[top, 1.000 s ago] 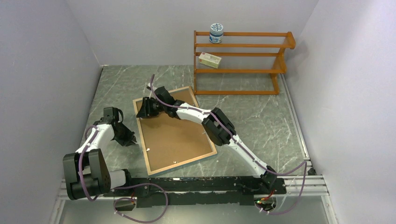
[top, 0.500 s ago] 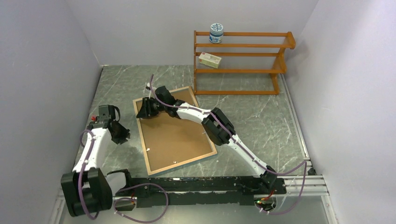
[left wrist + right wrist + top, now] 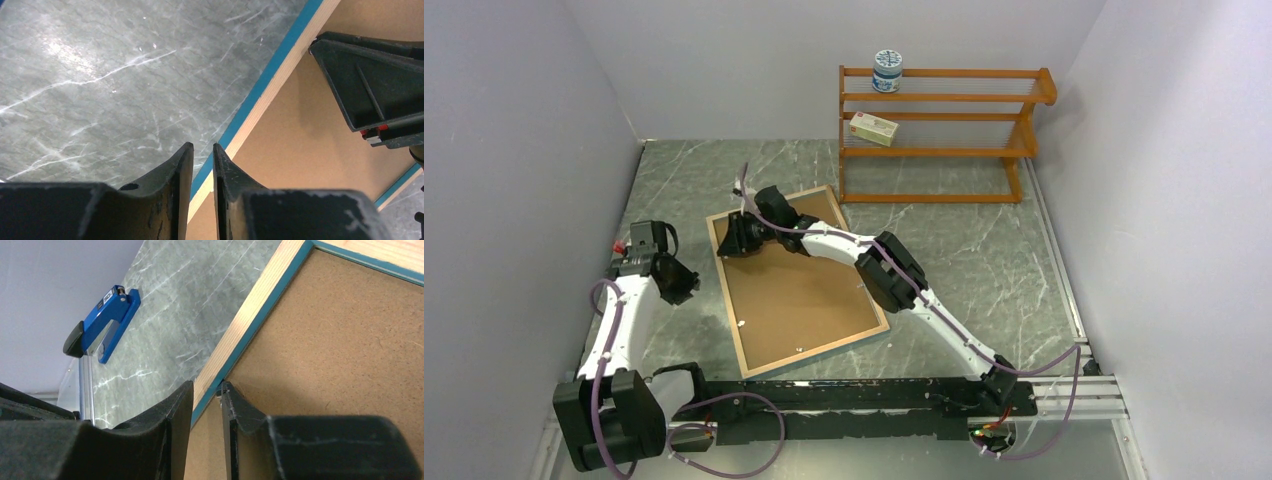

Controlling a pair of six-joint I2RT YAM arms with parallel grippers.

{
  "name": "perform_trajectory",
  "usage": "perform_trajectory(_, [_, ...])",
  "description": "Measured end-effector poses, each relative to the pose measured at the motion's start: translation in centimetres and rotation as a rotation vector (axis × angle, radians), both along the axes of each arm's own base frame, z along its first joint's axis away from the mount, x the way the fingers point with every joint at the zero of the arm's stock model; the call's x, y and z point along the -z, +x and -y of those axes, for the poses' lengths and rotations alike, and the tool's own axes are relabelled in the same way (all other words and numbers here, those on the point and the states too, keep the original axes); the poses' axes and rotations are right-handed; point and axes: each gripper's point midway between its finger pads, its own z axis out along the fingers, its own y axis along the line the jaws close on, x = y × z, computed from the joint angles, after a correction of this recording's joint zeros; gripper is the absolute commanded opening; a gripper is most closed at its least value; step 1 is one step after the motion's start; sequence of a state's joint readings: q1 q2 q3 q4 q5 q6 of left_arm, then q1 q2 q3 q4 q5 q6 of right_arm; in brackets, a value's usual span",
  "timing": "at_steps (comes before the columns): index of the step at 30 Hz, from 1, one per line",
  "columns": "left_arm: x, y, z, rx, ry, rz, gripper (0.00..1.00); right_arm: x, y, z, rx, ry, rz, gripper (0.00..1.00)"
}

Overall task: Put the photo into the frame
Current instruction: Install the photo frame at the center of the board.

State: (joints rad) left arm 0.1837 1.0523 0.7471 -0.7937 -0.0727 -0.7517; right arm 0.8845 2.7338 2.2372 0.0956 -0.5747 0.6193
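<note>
The frame lies face down on the marble table, showing its brown backing board and light wood rim. The photo is not in view. My right gripper sits low at the frame's far left corner. In the right wrist view its jaws stand nearly shut over the rim and blue inner edge, with a small metal tab at one fingertip. My left gripper hovers left of the frame. In the left wrist view its jaws are nearly shut and empty above the frame's left edge.
An orange-brown wooden rack stands at the back right, holding a round tub and a small box. A blue stapler-like object lies by the left wall. Grey walls close in on the left, back and right.
My left arm has drawn back to the left, away from the frame's left edge. My right gripper has stayed at the frame's far left corner, shifting only slightly.
</note>
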Motion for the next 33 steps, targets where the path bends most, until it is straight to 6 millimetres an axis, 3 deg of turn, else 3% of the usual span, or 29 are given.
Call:
perform_trajectory(4, [0.3,0.1,0.5,0.02,-0.025,-0.01,0.31,-0.4,-0.2,0.0,-0.006,0.01,0.009,0.47])
perform_trajectory(10, [0.6,0.9,0.7,0.028,-0.047,-0.009,0.4,-1.2,0.1,1.5,0.043,-0.055,-0.015,0.53])
perform_trajectory(15, [0.3,3.1,1.0,0.048,-0.083,0.027,0.5,-2.5,1.9,5.4,0.129,-0.129,-0.045,0.54])
perform_trajectory(20, [1.3,6.1,1.6,0.085,-0.143,0.027,0.56,-5.4,3.2,10.6,0.242,-0.164,-0.053,0.52])
perform_trajectory(25, [2.4,7.9,1.9,0.103,-0.178,0.035,0.65,-9.2,0.4,14.5,0.316,-0.195,-0.076,0.52])
perform_trajectory(30, [2.4,10.7,1.4,0.122,-0.16,0.067,0.66,-14.3,-3.3,18.8,0.384,-0.179,-0.026,0.53])
perform_trajectory(33, [3.0,12.0,1.1,0.122,-0.143,0.06,0.65,-15.5,-5.3,21.6,0.419,-0.18,-0.006,0.53])
